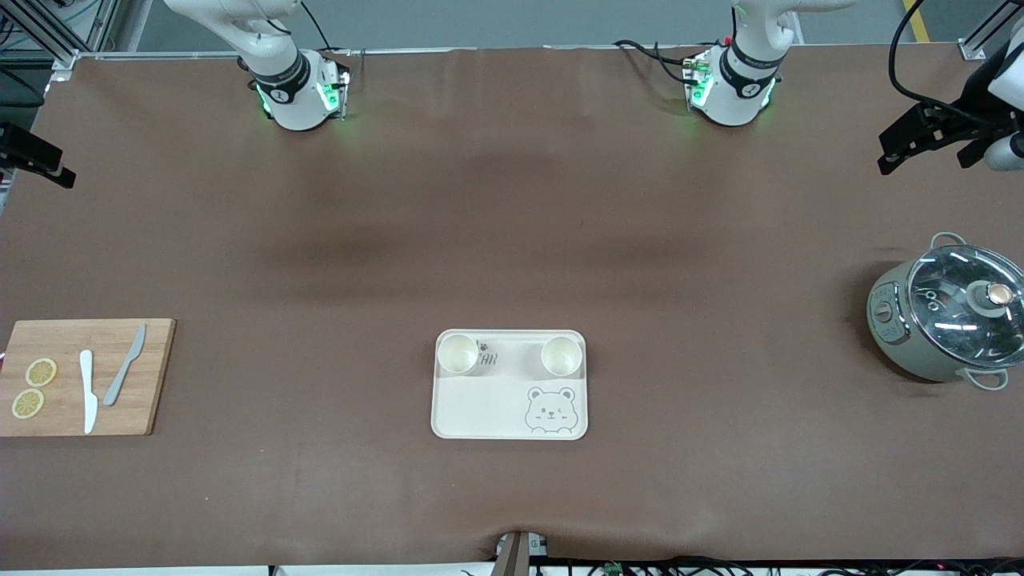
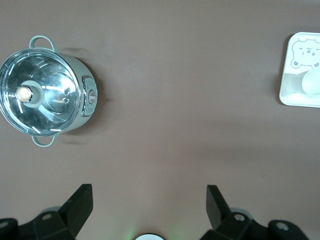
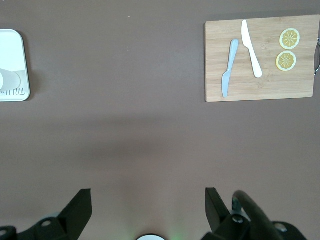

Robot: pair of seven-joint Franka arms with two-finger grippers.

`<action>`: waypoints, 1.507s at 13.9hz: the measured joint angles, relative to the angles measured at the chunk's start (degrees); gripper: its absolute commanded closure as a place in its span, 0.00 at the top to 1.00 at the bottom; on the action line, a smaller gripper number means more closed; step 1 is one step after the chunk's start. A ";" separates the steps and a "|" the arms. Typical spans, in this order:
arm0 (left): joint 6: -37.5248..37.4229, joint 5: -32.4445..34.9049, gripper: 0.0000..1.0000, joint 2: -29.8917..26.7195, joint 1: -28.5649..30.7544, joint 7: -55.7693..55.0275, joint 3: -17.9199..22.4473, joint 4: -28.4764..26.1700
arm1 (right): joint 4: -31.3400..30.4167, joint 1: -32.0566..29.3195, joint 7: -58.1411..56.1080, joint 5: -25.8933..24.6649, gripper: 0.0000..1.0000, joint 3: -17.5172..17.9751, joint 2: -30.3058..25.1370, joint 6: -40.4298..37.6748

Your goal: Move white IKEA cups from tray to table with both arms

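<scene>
2 white IKEA cups point(image 1: 458, 354) point(image 1: 561, 356) are sitting on the tray point(image 1: 480, 412); left gripper point(image 2: 149, 204) and right gripper point(image 3: 148, 205) are hovering spread apart over bare bench point(image 1: 512, 240).

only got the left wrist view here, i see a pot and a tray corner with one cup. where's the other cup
Observer: Both white cups sit on the tray, along its edge farther from the front camera: one toward the right arm's end, the other toward the left arm's end.
Operator: right gripper holding anything
Observer: No. The right gripper is open over bare table.
Operator: anything else down that end
Observer: A wooden cutting board carrying two knives and two lemon slices.
</scene>
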 measured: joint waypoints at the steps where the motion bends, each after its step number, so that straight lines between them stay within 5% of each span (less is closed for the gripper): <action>1: 0.00 0.00 1.00 0.00 0.00 -0.01 0.00 0.01 | 0.00 0.00 0.00 0.00 1.00 0.00 0.00 0.00; 9: 0.14 0.03 1.00 1.58 -0.23 0.01 -0.04 -0.02 | 0.00 0.00 -0.01 0.00 1.00 0.00 0.00 -0.05; 14: 5.94 0.03 1.00 9.16 -3.26 -6.00 -2.89 -0.09 | 0.00 -0.01 -0.01 0.00 1.00 0.00 0.02 -0.08; 21: 17.06 0.82 1.00 21.01 -14.77 -24.10 -4.53 -0.09 | 0.00 -0.18 -0.01 0.00 1.00 -0.02 0.02 -0.31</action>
